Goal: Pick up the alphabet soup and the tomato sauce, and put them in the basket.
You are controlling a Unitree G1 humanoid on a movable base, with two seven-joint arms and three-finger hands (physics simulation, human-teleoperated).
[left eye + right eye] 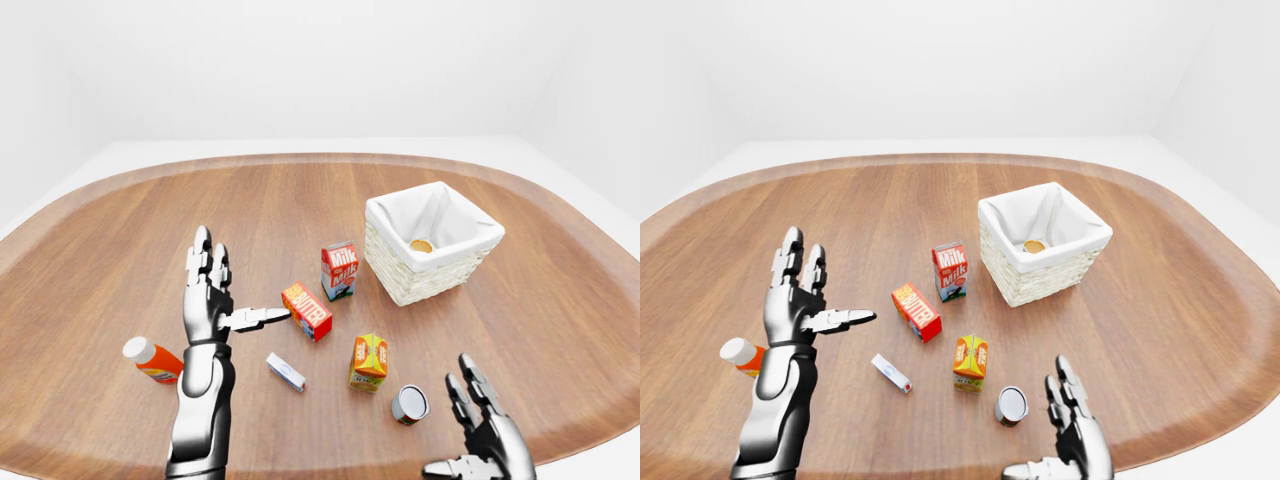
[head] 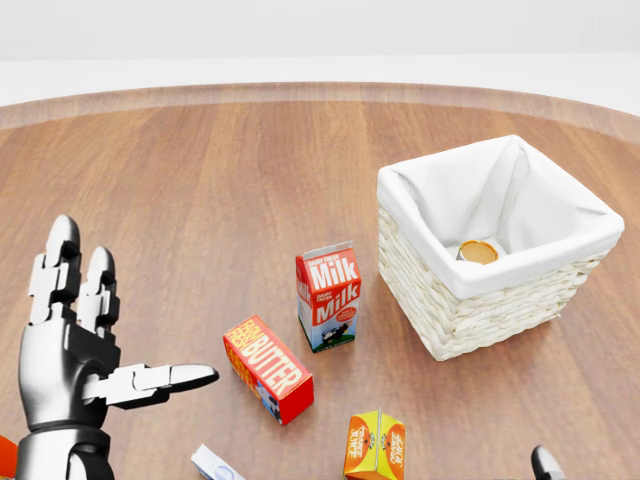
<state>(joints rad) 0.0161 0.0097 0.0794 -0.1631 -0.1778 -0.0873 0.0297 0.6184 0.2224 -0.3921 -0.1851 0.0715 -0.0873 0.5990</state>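
Observation:
A white-lined wicker basket (image 2: 470, 310) stands right of centre, and one can with an orange top (image 2: 478, 252) lies inside it. A second can (image 1: 409, 404), grey end showing, stands upright on the wooden table at the bottom of the left-eye view; its label is too small to read. My right hand (image 1: 462, 420) hovers open just right of and below that can, not touching it. At the left my left hand (image 1: 240, 285) is raised and open, its thumb pointing at the butter box, holding nothing.
Between my hands stand a milk carton (image 2: 328, 295), a red butter box (image 2: 268, 368) and an orange juice carton (image 2: 375, 445). A small white box (image 1: 285, 371) and an orange bottle with a white cap (image 1: 152, 360) lie at the lower left. The table edge curves along the bottom.

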